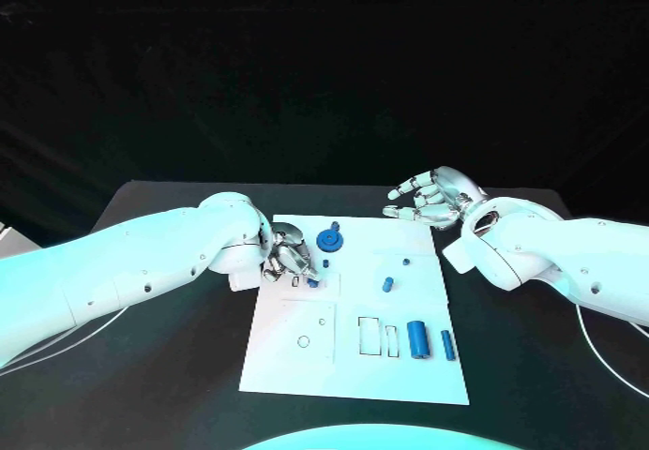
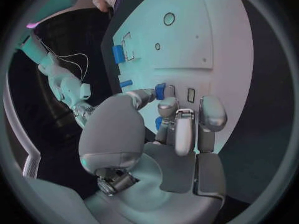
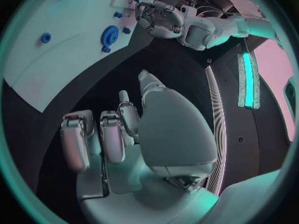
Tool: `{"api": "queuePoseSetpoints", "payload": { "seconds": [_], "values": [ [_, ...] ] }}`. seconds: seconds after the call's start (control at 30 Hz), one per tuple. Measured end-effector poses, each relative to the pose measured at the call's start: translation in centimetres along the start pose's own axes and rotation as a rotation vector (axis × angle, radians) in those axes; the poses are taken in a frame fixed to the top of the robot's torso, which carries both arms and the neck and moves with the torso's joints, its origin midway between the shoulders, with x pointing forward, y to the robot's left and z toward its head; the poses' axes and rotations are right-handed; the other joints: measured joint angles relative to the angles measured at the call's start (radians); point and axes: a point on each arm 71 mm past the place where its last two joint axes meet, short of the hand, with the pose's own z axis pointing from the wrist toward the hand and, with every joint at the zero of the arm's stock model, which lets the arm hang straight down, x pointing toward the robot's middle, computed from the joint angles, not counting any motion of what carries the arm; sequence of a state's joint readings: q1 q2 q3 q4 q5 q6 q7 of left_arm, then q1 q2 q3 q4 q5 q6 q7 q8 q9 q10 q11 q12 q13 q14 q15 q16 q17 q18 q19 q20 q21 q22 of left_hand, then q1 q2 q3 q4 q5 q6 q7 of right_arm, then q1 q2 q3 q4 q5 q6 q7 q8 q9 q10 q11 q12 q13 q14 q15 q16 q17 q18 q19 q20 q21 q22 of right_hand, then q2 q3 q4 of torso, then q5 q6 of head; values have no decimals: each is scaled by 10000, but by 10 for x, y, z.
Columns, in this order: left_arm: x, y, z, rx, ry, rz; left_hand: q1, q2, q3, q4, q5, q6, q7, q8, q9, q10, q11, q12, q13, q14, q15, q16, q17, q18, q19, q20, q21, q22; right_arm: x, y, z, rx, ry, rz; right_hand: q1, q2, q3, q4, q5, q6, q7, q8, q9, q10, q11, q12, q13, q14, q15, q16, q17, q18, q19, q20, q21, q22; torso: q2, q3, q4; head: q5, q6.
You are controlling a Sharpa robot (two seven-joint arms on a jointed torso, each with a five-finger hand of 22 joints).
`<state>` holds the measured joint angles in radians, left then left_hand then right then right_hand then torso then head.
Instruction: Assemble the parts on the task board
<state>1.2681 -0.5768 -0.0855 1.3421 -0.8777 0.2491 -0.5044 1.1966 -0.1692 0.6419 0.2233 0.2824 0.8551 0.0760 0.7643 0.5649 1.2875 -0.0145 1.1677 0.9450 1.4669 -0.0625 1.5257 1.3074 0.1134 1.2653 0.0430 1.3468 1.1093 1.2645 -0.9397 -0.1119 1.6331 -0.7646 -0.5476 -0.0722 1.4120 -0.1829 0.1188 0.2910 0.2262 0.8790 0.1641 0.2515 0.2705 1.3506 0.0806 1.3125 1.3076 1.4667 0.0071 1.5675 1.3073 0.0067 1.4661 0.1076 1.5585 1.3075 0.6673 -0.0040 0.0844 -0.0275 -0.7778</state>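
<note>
2 hands: left hand (image 1: 288, 260) pinches a blue part (image 2: 160, 90); right hand (image 1: 433, 199) hovers, empty.

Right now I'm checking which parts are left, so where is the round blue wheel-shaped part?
In the head view the round blue wheel-shaped part lies near the far edge of the white task board, beside the left hand.

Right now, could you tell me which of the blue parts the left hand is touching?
The small blue part near the task board's left edge, under the left hand's fingers; the other blue parts lie apart, untouched.
</note>
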Motion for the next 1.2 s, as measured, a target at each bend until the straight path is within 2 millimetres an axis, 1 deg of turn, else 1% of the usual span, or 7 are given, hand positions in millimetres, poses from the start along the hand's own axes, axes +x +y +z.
{"api": "queuePoseSetpoints", "payload": {
  "seconds": [0.03,0.4,0.6,0.8,0.83,1.03,1.2],
  "values": [
    [0,0,0,14,-62,5,-39,-39,0,0,45,1,0,0,0,0,0,0,8,0,0,0,0,-64,0,0,39,28,0,0,0,0,1,0,0,0,0,0,0,0,0,0,0,0,0,0,0,0,0,0,0,0,0,0,0,0,0,0,0,0,-6],
    [5,-1,1,-13,-731,444,-49,-49,0,0,99,26,-23,1,4,84,-15,50,25,-1,1,0,0,-63,71,1,80,131,0,0,0,1,15,3,0,0,0,0,45,0,0,0,1,0,0,0,-1,0,0,0,8,0,0,0,0,-1,1,-12,-11,54,-44],
    [6,0,2,-87,-996,761,-102,-102,0,-1,104,37,-34,1,63,83,-15,50,37,-36,-34,0,0,-63,107,-35,79,150,0,0,0,4,27,4,0,0,0,0,45,0,0,0,1,0,0,0,-1,0,0,0,7,0,0,0,0,-2,-2,-12,-16,68,-57],
    [7,-1,3,-123,-1095,969,-170,-91,19,16,150,38,-34,1,75,86,-17,50,51,-37,-34,38,0,-63,143,1,126,199,1,0,0,6,38,5,0,0,0,0,45,0,0,0,1,0,0,0,-2,0,0,0,7,0,0,0,0,-2,-2,-14,-22,77,-62],
    [7,-1,3,-129,-1105,998,-200,-121,222,-166,150,38,-34,0,147,119,-50,50,58,-37,-34,38,0,-62,143,1,126,205,1,0,0,7,39,5,0,0,0,0,45,0,0,0,1,0,0,0,-2,0,0,0,6,0,0,0,0,-2,-2,-15,-23,78,-61],
    [7,-1,3,-167,-1128,1146,-235,-156,223,-166,150,39,-35,51,151,121,-52,50,66,-1,-70,38,0,-62,143,1,125,220,1,-1,0,11,43,5,0,0,0,0,45,0,0,0,1,0,0,0,-2,0,0,0,6,0,0,0,0,6,3,-15,-23,77,-54],
    [7,0,3,-194,-1047,1277,-288,-208,224,-168,228,140,-65,56,153,157,-18,50,65,0,-70,38,0,-61,179,-35,161,247,1,-1,0,14,48,4,0,0,0,0,45,0,0,0,1,0,0,0,-2,0,0,0,5,0,0,0,0,6,6,-12,-23,72,-81]
  ]
}}
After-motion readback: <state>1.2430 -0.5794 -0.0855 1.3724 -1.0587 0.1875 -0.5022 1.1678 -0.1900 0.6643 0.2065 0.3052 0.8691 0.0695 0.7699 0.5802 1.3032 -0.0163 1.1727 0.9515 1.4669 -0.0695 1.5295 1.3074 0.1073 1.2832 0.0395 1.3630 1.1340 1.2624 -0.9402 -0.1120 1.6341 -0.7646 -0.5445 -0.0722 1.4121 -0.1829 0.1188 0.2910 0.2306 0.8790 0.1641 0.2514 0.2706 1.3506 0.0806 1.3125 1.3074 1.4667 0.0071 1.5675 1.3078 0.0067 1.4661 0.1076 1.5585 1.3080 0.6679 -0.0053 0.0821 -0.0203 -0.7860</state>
